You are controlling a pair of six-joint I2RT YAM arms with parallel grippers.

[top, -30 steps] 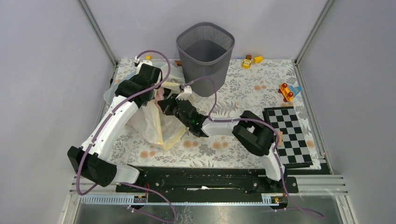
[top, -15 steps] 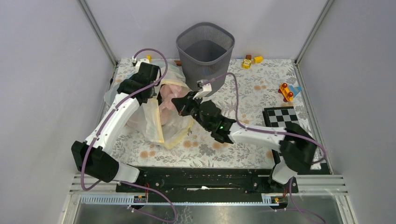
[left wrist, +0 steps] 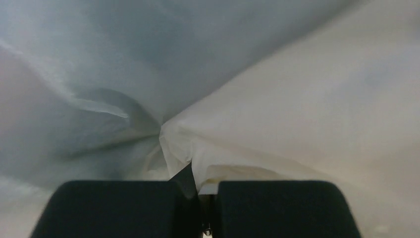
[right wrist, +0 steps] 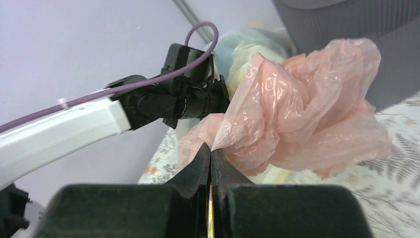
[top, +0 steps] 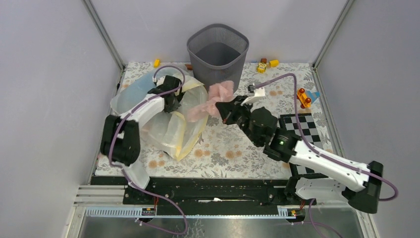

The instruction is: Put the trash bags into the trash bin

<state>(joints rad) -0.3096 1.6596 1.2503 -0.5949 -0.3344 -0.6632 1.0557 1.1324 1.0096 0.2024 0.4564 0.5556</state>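
The pale-pink trash bag (top: 213, 100) hangs crumpled in the air in front of the dark grey mesh trash bin (top: 218, 53), trailing left toward the big whitish bag. My right gripper (top: 224, 112) is shut on a pinch of it; in the right wrist view the pink bag (right wrist: 302, 124) bunches just past the shut gripper (right wrist: 211, 149), with the bin's wall (right wrist: 391, 64) behind. My left gripper (top: 173, 101) is shut on the rim of the large whitish bag (top: 163, 126), whose cream film (left wrist: 297, 114) fills the left wrist view beyond the gripper (left wrist: 198, 186).
The large whitish bag with a cream-yellow rim lies at the left of the floral mat (top: 233, 148). A checkerboard (top: 304, 144) lies at the right. Small toys sit at the back right (top: 266, 65) and an orange toy (top: 303, 97) near the right edge.
My right gripper has pulled the pink bag out of the whitish bag and carried it right and up, toward the bin. My left arm has folded back, its gripper still at the whitish bag's rim.
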